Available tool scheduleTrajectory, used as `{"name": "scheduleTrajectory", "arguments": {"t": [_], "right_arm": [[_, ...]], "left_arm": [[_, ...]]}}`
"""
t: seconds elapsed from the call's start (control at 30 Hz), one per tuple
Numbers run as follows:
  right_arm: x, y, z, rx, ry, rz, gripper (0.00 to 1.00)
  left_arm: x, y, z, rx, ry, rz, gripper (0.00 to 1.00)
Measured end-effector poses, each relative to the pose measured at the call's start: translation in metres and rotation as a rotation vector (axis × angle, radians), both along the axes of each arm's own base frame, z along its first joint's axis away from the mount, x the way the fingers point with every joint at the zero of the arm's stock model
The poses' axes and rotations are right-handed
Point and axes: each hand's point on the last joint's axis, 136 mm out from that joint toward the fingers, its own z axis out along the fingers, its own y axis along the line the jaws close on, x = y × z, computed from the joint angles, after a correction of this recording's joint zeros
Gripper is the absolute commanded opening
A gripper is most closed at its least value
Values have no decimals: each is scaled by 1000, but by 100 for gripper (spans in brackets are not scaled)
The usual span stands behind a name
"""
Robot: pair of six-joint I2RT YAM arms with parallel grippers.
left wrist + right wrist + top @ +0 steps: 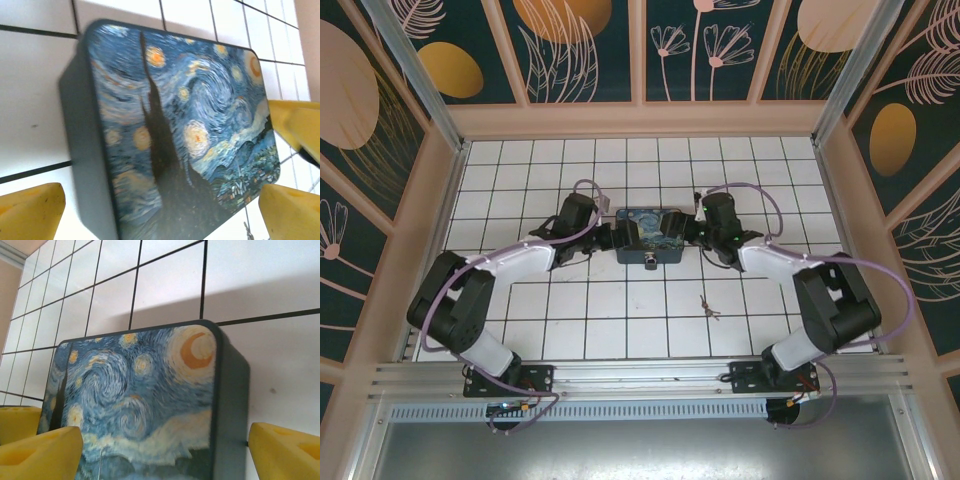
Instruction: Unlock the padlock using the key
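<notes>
Top external shows one tin [648, 236], one padlock [651, 262], one key [710, 306] lying apart.

The tin [648, 236] (flanked both ends) bars the centre; tiles [620, 320] around the key [710, 305] lie open.

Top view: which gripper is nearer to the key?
The right gripper, at the right end of the blue painted tin: the key lies loose on the tiles on that side, while the left gripper is beyond the tin.
</notes>
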Motion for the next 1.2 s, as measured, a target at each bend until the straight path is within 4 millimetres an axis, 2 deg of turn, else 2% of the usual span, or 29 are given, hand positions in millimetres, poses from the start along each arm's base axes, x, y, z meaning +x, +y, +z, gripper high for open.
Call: {"name": "scheduleTrajectory", "arguments": {"t": [0.17,0.27,0.33,0.47,0.57,0.7,0.77,0.87,0.97,1.03,1.1,1.2], "right_arm": [[-23,-31,22,4,-32,-49,82],[-45,-43,19,-1,-22,-56,80],[-61,-51,7,-12,10,-63,77],[-91,-66,-23,-41,120,-95,67],[-107,-76,-33,-52,185,-137,55],[-123,-86,-37,-63,254,-199,48],[-133,-87,-39,-69,277,-209,48],[-145,-87,-46,-79,310,-211,47],[-155,-86,-55,-93,342,-203,47],[-159,-83,-58,-97,353,-191,45],[-164,-81,-62,-103,362,-176,45],[-171,-79,-70,-115,374,-151,43]], "left_arm": [[-4,25,33,65,-92,68,99],[-20,39,42,81,-128,84,99],[-36,44,35,103,-121,80,99],[-64,57,4,218,-62,80,99],[-60,89,2,367,-95,184,99],[-42,137,31,531,-213,404,99],[-39,145,43,541,-248,447,95],[-43,135,44,485,-232,414,88],[-54,108,23,384,-144,312,87],[-70,89,-1,354,-74,233,87],[-96,66,-24,340,4,134,87],[-125,35,-36,300,67,28,87]]}}
